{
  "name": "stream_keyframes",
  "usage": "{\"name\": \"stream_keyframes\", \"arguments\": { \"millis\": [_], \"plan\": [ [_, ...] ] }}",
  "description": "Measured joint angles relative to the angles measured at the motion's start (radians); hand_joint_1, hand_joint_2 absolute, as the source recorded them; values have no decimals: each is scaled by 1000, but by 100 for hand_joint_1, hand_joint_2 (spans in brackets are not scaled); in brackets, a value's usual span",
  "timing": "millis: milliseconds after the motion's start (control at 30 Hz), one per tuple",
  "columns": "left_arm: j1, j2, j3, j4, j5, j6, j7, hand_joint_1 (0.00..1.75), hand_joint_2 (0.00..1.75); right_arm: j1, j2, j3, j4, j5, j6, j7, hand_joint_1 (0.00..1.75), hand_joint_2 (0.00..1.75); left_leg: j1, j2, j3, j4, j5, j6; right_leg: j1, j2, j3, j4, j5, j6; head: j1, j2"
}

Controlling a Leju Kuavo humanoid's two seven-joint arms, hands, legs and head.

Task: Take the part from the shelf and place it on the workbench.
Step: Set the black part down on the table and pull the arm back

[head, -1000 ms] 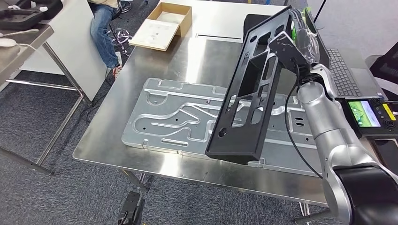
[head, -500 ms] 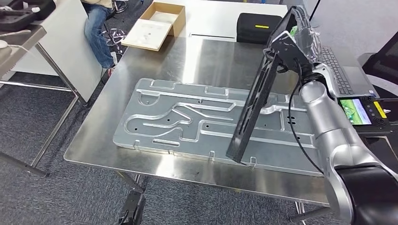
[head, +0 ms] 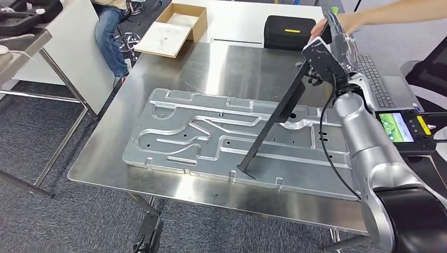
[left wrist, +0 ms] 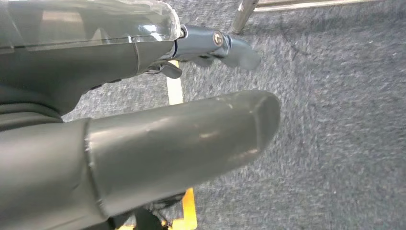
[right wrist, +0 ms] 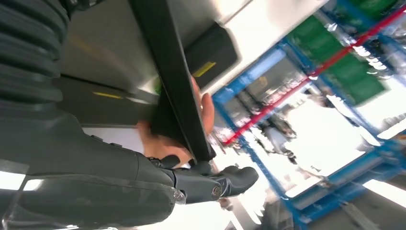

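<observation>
One black frame is up in the air, tilted, seen from its thin edge. Its low corner sits just over, maybe touching, the one big metal plate lying flat on the shiny worktop. I cannot tell if they touch. The right hand grips the frame at its high end. A person's hand reaches in from the far side and holds the same top end too.

From the head I count one open cardboard box at the far edge, one black case with a yellow stripe, one laptop and one small screen beside the right arm. One person in blue jeans sits far off to the left.

The right wrist view is close up: the frame's dark edge runs across, and the person's hand wraps round it, just past the robot's dark fingers. Blue racks with green bins show behind.

The left wrist view looks at grey carpet with a yellow line. The left hand holds nothing; its thick thumb sticks out, well apart from a thin finger.
</observation>
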State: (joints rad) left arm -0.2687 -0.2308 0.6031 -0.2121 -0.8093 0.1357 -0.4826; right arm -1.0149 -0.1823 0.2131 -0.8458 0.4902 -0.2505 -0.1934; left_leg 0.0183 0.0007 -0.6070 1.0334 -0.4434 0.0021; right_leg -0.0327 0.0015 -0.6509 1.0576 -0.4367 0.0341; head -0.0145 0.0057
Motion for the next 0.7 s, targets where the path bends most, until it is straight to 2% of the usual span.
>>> {"name": "stream_keyframes", "arguments": {
  "millis": [67, 100, 133, 200, 233, 267, 300, 333, 400, 467, 567, 633, 700],
  "plan": [
    [2, 0, 0, 0, 0, 0, 0, 0, 0, -2, 0, 0, 0, 0, 0, 2, 0, 175, 2, -1, -5, 5, -8, -7, -1, -2, -2, 0, 1, -17, 0, 0],
    [2, 0, 0, 0, 0, 0, 0, 0, 0, -4, 0, -1, 0, 0, 0, 2, 0, 175, 3, -1, -15, 28, -25, -10, -1, -2, -2, -1, 3, -25, 0, 0],
    [2, 0, 0, 0, 0, 0, 0, 0, 0, -6, 1, -1, 0, 0, 0, 2, 0, 175, 4, -1, -33, 72, -52, -12, -1, -2, -1, -3, 5, -32, 0, 0],
    [1, 0, 0, 0, 0, 0, 0, 0, 0, -5, 2, -1, 0, 0, 0, 1, 0, 175, 3, -1, -90, 203, -114, -13, 4, -2, -1, -3, 5, -39, 0, 0],
    [2, 0, 0, 0, 0, 0, 0, 0, 0, -5, 3, -1, 0, 0, 0, 2, 0, 175, 3, -1, -117, 258, -131, -12, 8, -2, -1, -3, 4, -41, 0, 0],
    [2, 0, 0, 0, 0, 0, 0, 0, 0, -5, 4, -1, 0, 0, 0, 2, 0, 175, 2, -1, -129, 283, -131, -9, 11, -1, 0, -3, 4, -42, 0, 0],
    [3, 0, 0, 0, 0, 0, 0, 0, 0, -5, 4, -1, 0, 0, 0, 2, 0, 175, 1, -1, -125, 270, -112, -4, 15, -1, 1, -2, 4, -43, 0, 0],
    [3, 0, 0, 0, 0, 0, 0, 0, 0, -6, 4, -1, -1, 0, 0, 3, 0, 175, -2, -2, -102, 220, -80, 4, 18, -1, 3, -2, 3, -43, 0, 0],
    [2, 0, 0, 0, 0, 0, 0, 0, 0, -8, 4, -1, -1, 0, -1, 3, 0, 175, -10, -3, -41, 86, -22, 22, 23, -1, 6, -3, 2, -42, 0, 0],
    [2, 1, 0, 0, 0, 0, 0, 0, 0, -10, 4, -1, -1, 0, -1, 4, 0, 175, -17, -4, -9, 15, -4, 30, 23, -2, 3, -4, 4, -37, 0, 0],
    [2, 1, 0, 0, 0, 0, 0, 0, 0, -12, 3, -2, -2, 0, -1, 4, 0, 175, -16, -2, -1, -6, 5, 33, 22, -2, 3, -9, 7, -22, 0, 0],
    [0, 0, 0, 0, 0, 0, 0, 0, 0, -17, 2, -4, -2, 0, -2, 3, 0, 175, -10, 2, 6, -23, 16, 40, 22, -1, -16, 35, -27, -13, 1, 0],
    [0, -1, 0, 0, 0, 0, 0, 0, 0, -18, 1, -8, -1, 0, -2, 4, 0, 175, -10, 3, 6, -27, 19, 44, 19, -1, -67, 149, -88, -7, 1, 0]
  ]
}}
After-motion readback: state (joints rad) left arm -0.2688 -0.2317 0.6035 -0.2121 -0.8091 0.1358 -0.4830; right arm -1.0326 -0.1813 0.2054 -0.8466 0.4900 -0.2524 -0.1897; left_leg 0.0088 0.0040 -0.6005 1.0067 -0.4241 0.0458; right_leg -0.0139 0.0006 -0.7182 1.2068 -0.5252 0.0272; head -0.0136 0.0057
